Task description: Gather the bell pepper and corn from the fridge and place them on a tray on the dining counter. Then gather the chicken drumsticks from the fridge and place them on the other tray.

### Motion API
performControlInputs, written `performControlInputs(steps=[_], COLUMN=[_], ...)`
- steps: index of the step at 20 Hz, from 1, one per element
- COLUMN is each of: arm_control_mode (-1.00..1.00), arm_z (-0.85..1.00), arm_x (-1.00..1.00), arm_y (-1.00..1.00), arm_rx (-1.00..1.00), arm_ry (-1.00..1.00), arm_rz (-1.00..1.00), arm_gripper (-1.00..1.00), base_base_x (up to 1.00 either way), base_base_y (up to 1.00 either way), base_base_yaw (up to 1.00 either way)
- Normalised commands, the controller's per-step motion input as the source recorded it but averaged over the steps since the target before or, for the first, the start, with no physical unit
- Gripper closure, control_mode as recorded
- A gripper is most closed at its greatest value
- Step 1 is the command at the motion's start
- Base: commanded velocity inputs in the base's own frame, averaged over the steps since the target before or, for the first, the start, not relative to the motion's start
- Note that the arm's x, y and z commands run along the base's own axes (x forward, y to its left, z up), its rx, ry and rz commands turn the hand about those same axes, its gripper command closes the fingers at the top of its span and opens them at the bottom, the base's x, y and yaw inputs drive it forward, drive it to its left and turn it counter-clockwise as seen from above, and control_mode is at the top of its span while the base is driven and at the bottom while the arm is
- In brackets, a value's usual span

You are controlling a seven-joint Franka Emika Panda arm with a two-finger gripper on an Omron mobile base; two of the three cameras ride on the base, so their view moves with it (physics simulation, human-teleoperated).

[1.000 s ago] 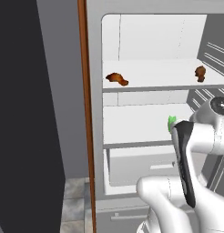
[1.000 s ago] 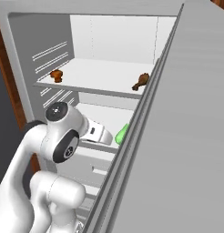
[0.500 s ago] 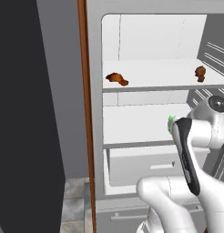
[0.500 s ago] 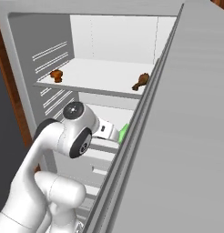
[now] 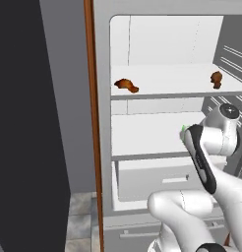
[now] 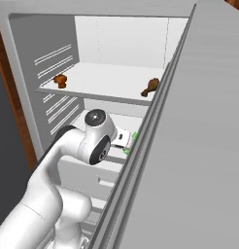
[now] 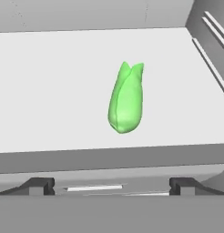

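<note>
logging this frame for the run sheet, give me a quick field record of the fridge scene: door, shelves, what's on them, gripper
fridge door: open
fridge: white shelves inside
upper shelf: two drumsticks, one at the left, one at the right, apart
middle shelf: corn, green husk, lying alone on the white shelf
gripper: open, in front of the corn, not touching it
held: nothing
arm: reaching toward the middle shelf
bell pepper: not seen

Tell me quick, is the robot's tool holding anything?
Tool: open, holding nothing; the green corn lies ahead on the fridge shelf.
</note>
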Motion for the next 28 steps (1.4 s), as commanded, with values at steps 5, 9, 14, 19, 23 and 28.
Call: performControlInputs(steps=[5,9,14,19,23,28], arm_control_mode=[-1.00,-1.00,-1.00,-1.00,-1.00,-1.00], arm_z=[-0.20,-0.20,-0.20,-0.19,-0.22,-0.23], arm_x=[0.22,0.33,0.42,0.42,0.35,0.27], arm_y=[-0.25,-0.09,-0.01,0.00,-0.09,-0.17], arm_rx=[0.00,0.00,0.00,0.00,0.00,0.00], arm_ry=[0.00,0.00,0.00,0.00,0.00,0.00], arm_rz=[0.00,0.00,0.00,0.00,0.00,0.00], arm_gripper=[-1.00,-1.00,-1.00,-1.00,-1.00,-1.00], base_base_x=[0.00,0.00,0.00,0.00,0.00,0.00], base_base_y=[0.00,0.00,0.00,0.00,0.00,0.00], base_base_yaw=[0.00,0.00,0.00,0.00,0.00,0.00])
